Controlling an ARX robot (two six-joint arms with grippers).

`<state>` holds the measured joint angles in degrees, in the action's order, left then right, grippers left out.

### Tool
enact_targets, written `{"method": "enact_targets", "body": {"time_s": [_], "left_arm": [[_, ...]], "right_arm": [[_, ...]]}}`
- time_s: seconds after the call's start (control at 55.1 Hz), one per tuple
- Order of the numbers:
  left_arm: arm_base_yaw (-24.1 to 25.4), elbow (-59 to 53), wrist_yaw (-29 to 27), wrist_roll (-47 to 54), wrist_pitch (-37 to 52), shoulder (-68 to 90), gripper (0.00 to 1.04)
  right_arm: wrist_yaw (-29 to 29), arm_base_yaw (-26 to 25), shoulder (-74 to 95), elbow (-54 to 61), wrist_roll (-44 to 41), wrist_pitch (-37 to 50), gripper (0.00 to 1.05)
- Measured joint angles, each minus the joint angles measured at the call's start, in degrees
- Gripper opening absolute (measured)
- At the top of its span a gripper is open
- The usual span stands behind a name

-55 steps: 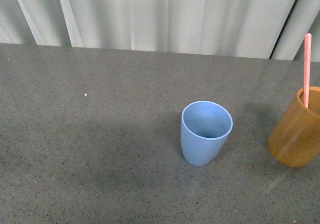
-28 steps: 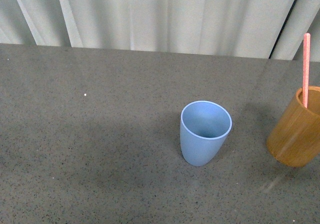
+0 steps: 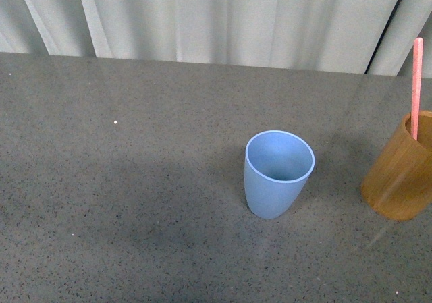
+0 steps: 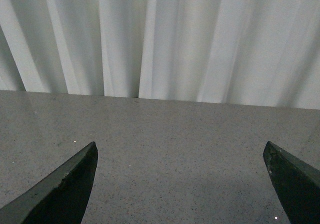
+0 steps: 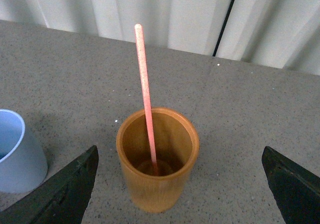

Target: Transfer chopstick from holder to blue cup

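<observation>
The light blue cup [image 3: 278, 173] stands upright and empty on the grey table, right of centre in the front view; its side shows in the right wrist view [image 5: 15, 156]. The orange-brown wooden holder [image 3: 402, 171] stands at the right edge, with the pink-red chopstick [image 3: 416, 87] upright in it. In the right wrist view the holder [image 5: 157, 184] sits between my open right gripper's fingertips [image 5: 75, 184], slightly nearer one of them, and the chopstick [image 5: 145, 94] leans up out of it. My right gripper [image 5: 180, 151] holds nothing. My left gripper [image 4: 181, 149] is open over bare table. Neither arm shows in the front view.
A pale pleated curtain [image 3: 216, 19] hangs behind the table's far edge. The speckled grey tabletop [image 3: 121, 195] stretches left of the blue cup. A dark gap in the curtain [image 5: 225, 19] shows behind the holder.
The front view has shifted slightly: the cup, holder and table edge sit a little higher in the picture than before. The objects themselves have not moved.
</observation>
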<state>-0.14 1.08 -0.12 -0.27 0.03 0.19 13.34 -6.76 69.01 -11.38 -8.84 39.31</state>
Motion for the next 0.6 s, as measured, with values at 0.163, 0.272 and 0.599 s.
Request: {"method": "enact_targets", "body": {"time_s": [0.163,0.272,0.599], "left_arm": [[0.00,0.00,0.00,0.00,0.00,0.00,0.98],[0.00,-0.02,0.00,0.00,0.00,0.00,0.98],[0.00,0.00,0.00,0.00,0.00,0.00,0.98]], "right_arm": [[-0.28,1.73,13.51,-5.07,0.81,8.31,0.95],[-0.61,2.60,18.75,-8.00,1.44,10.40,0.95],[-2.14,6.84,32.00,-18.99,2.80,12.02,0.95]]}}
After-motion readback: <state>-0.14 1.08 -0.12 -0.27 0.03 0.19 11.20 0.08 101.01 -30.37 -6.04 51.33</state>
